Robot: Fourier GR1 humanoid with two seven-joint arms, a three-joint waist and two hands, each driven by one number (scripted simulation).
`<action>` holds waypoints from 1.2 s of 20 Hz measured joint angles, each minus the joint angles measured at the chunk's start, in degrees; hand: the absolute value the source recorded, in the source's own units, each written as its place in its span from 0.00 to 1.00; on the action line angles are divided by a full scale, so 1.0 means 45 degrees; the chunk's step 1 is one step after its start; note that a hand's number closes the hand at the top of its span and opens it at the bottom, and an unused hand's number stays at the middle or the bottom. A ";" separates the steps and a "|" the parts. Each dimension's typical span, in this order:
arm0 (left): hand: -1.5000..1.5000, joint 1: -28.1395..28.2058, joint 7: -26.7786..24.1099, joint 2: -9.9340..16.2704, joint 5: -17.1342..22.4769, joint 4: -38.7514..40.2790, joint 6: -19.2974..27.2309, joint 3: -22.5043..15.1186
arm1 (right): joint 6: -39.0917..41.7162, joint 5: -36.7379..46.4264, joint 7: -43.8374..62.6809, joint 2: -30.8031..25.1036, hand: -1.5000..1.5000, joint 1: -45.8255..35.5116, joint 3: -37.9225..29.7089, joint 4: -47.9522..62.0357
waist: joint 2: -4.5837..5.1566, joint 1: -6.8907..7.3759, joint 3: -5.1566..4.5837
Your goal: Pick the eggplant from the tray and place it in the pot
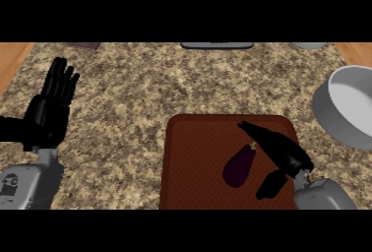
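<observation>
Two black robot hands show over a speckled stone counter [160, 88], seen from steeply above. The left hand [51, 106] rests near the left edge of the view, fingers straight and held side by side, pointing up toward the far side of the counter, holding nothing. The right hand [280, 150] lies over the right part of a dark red-brown tray [193, 162], which sits at the near middle of the counter. Its fingers stretch out straight toward the far left, and its thumb hangs down toward the near edge; it grips nothing. A dark purple eggplant [240, 166] lies on the tray just to the left of that hand, stem end pointing up and to the right, close to the fingers; whether they touch it cannot be told. A grey pot [349, 106] stands on the counter at the right edge of the view, beyond the tray and apart from it, partly cut off by the frame.
</observation>
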 measured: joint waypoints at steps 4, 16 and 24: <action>0.50 -0.0118 0.0249 -0.0242 -0.0271 -0.0193 0.0052 -0.0028 | -0.0547 0.0759 -0.0778 0.0511 0.00 -0.0052 0.0015 0.1171 | 0.0006 0.0007 0.0004; 0.50 -0.0292 0.0167 -0.0427 -0.0516 0.0046 -0.0363 0.0428 | -0.1645 0.2119 -0.3200 0.1663 1.00 -0.1043 -0.0061 0.3923 | -0.0136 -0.0003 -0.0161; 0.50 -0.0413 0.0122 -0.0477 -0.0576 0.0223 -0.0481 0.0573 | -0.2198 0.3117 -0.4347 0.1923 1.00 -0.1403 0.0374 0.4131 | -0.0191 -0.0014 -0.0226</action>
